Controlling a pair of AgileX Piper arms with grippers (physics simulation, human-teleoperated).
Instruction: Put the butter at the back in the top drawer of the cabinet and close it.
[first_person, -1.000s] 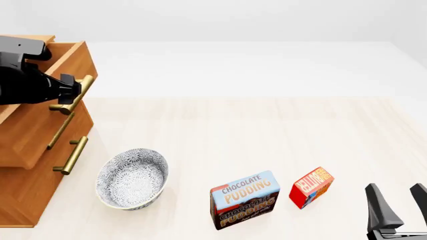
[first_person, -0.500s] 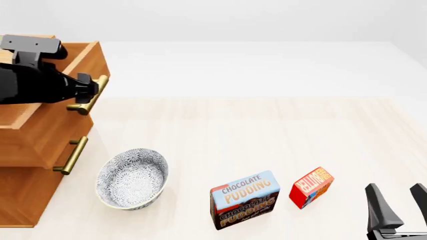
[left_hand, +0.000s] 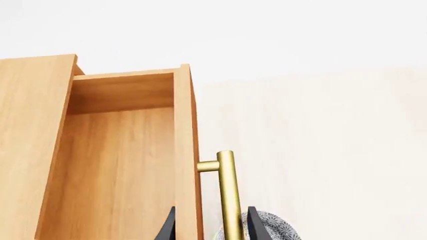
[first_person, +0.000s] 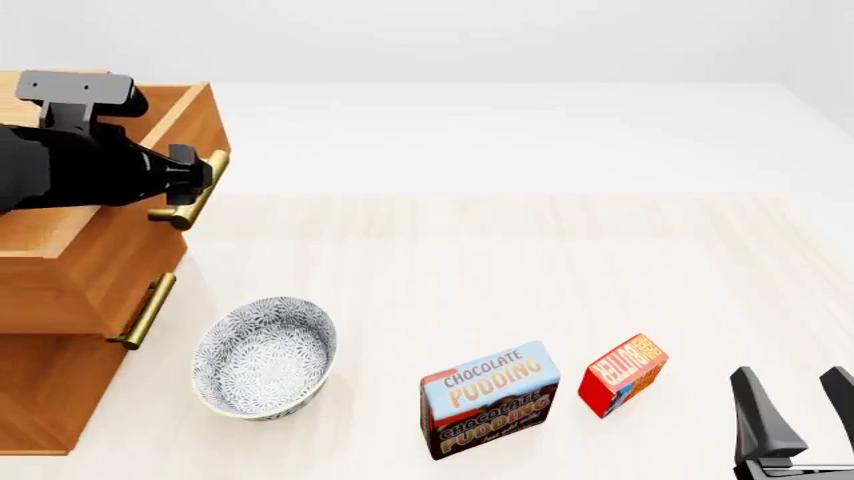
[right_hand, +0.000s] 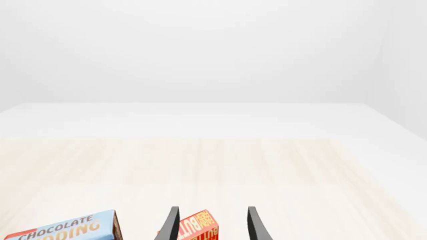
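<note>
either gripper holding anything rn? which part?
The left gripper is open at the top drawer, its fingers astride the brass bar handle. The right gripper is open, holding nothing; the butter sits untouched.

cabinet (first_person: 54, 300) far left | bowl (first_person: 263, 357) beside | pudding box (first_person: 489, 398) left of butter (first_person: 622, 374)

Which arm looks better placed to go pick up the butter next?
The right. Its open right gripper sits to the right of the butter, which shows between its fingers. The left gripper is across the table, open around the top drawer's handle.
</note>
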